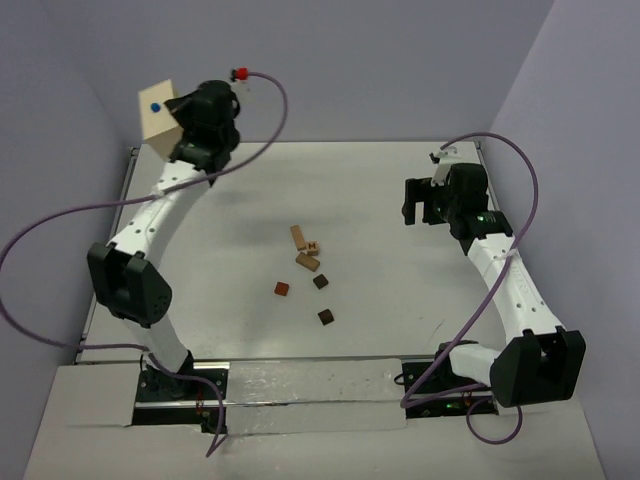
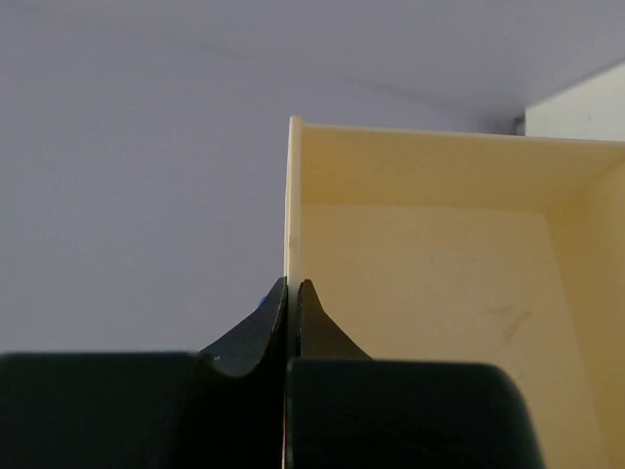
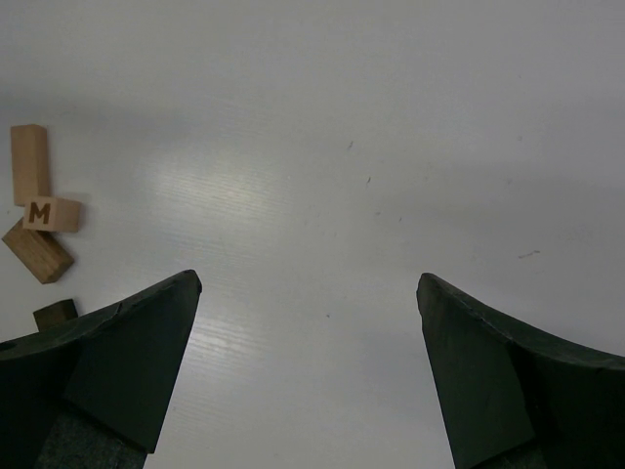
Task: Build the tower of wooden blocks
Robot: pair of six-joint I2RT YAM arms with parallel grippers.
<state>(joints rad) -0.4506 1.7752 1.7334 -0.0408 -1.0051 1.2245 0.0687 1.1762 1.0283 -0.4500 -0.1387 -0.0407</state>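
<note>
Several small wood blocks lie loose at the table's middle: a long tan piece [image 1: 298, 237], a tan cube marked M [image 1: 312, 246], a tan block [image 1: 308, 262], a reddish one [image 1: 283, 289] and two dark brown ones [image 1: 320, 282] [image 1: 326, 317]. No stack stands. My left gripper [image 1: 188, 128] is raised high at the far left, shut on one wall of a pale tan open box [image 1: 157, 112]; the left wrist view shows the jaws [image 2: 294, 283] pinching that wall [image 2: 291, 195]. My right gripper [image 1: 418, 205] is open and empty at the right [image 3: 308, 283], with the long piece [image 3: 29, 163] and M cube [image 3: 53, 213] to its left.
Purple cables loop from both arms, the left one hanging over the table's left side. The walls close in the table at the back, left and right. The left arm's elbow [image 1: 128, 283] hangs over the table's left edge.
</note>
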